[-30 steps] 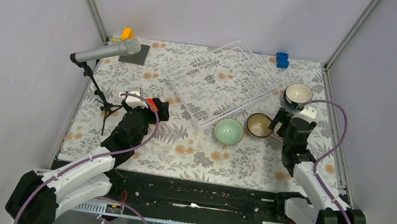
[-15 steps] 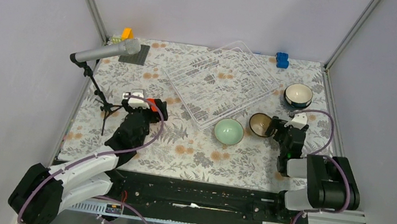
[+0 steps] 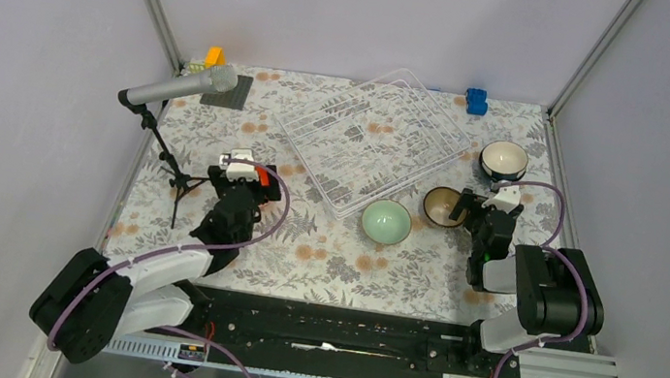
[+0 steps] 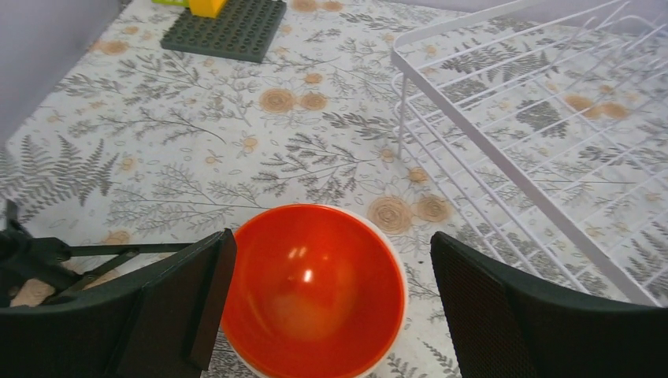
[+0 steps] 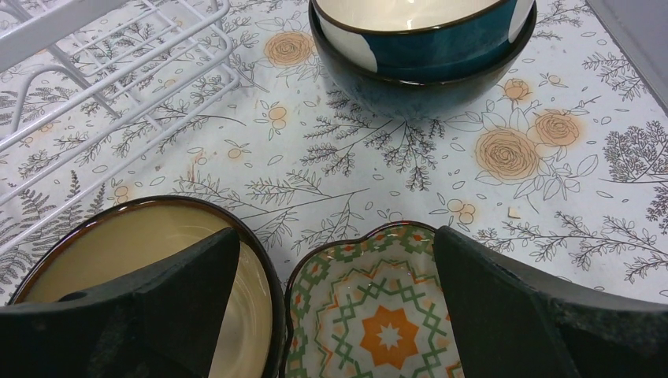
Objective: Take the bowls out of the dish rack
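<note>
The dish rack [image 3: 372, 140] stands at the back middle and holds no bowls; its corner shows in the left wrist view [image 4: 536, 118] and the right wrist view [image 5: 118, 63]. My left gripper [image 3: 243, 175] [image 4: 331, 244] is open, its jaws either side of an orange bowl [image 4: 315, 287] on the table. My right gripper [image 3: 486, 215] [image 5: 337, 260] is open over a patterned bowl [image 5: 378, 315]; its left finger hangs over a dark brown bowl with a cream inside [image 5: 142, 260] [image 3: 439, 208]. Two stacked teal-blue bowls [image 3: 504, 159] [image 5: 417, 47] stand beyond. A pale green bowl [image 3: 386, 222] sits in front of the rack.
A microphone [image 3: 178, 87] on a tripod stand [image 3: 177, 183] is just left of my left gripper; its legs show in the left wrist view [image 4: 47, 252]. A dark baseplate [image 4: 228, 27] with a yellow brick [image 4: 206, 6] lies back left, a blue brick [image 3: 476, 101] back right.
My right arm's elbow has swung forward, with the gripper lowered next to the brown bowl. My left gripper has moved slightly down and left over the orange bowl.
</note>
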{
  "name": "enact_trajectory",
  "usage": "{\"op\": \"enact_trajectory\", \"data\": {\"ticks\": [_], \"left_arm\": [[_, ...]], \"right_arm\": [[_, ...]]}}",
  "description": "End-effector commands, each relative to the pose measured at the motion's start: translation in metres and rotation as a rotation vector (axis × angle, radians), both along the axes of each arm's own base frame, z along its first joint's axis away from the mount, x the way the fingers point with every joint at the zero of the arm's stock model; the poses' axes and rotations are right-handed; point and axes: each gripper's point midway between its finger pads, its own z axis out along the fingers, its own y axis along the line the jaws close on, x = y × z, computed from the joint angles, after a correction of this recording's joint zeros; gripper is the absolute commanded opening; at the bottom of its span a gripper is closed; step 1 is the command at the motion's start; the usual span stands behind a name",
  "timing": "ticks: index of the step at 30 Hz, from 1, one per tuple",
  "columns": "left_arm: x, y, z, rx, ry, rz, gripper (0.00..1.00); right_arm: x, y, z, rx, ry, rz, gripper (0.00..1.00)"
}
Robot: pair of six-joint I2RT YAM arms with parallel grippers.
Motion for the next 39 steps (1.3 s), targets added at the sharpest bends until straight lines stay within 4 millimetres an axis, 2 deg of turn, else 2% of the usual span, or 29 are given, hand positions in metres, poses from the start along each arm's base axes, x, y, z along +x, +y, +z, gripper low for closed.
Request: {"op": "enact_trajectory", "data": {"ticks": [1, 4, 9, 12, 15, 17, 21, 24, 29, 30, 33, 39], "left_arm": [[0.012, 0.019, 0.03, 0.061, -0.11, 0.094, 0.99], [0.016, 0.033, 0.023, 0.105, -0.103, 0.136, 0.99], [0.021, 0.045, 0.011, 0.19, -0.093, 0.143, 0.99], [0.028, 0.046, -0.004, 0.208, -0.082, 0.097, 0.99], [0.04, 0.037, -0.019, 0.254, -0.033, 0.01, 0.99], [0.044, 0.041, -0.024, 0.269, -0.026, 0.017, 0.99], [0.047, 0.055, -0.025, 0.26, -0.065, 0.049, 0.96], [0.052, 0.062, -0.029, 0.203, -0.044, 0.023, 0.93], [0.049, 0.074, -0.034, 0.118, -0.103, -0.031, 0.92], [0.049, 0.072, -0.042, 0.119, -0.052, -0.051, 0.93], [0.047, 0.077, -0.039, 0.094, -0.077, -0.013, 0.99], [0.053, 0.081, -0.041, 0.08, -0.06, 0.01, 0.99]], "right_arm": [[0.011, -0.011, 0.017, -0.02, -0.061, -0.05, 1.0], [0.011, -0.011, 0.018, -0.021, -0.061, -0.049, 1.0], [0.011, -0.011, 0.017, -0.02, -0.061, -0.049, 1.0], [0.011, -0.011, 0.017, -0.021, -0.06, -0.049, 1.0], [0.011, -0.011, 0.018, -0.021, -0.062, -0.049, 1.0], [0.011, -0.011, 0.017, -0.021, -0.06, -0.05, 1.0], [0.011, -0.011, 0.018, -0.021, -0.062, -0.049, 1.0], [0.011, -0.011, 0.017, -0.021, -0.061, -0.049, 1.0], [0.011, -0.011, 0.017, -0.021, -0.061, -0.049, 1.0], [0.011, -0.011, 0.017, -0.021, -0.06, -0.049, 1.0], [0.011, -0.011, 0.017, -0.021, -0.06, -0.05, 1.0], [0.011, -0.011, 0.017, -0.021, -0.061, -0.05, 1.0]]}}
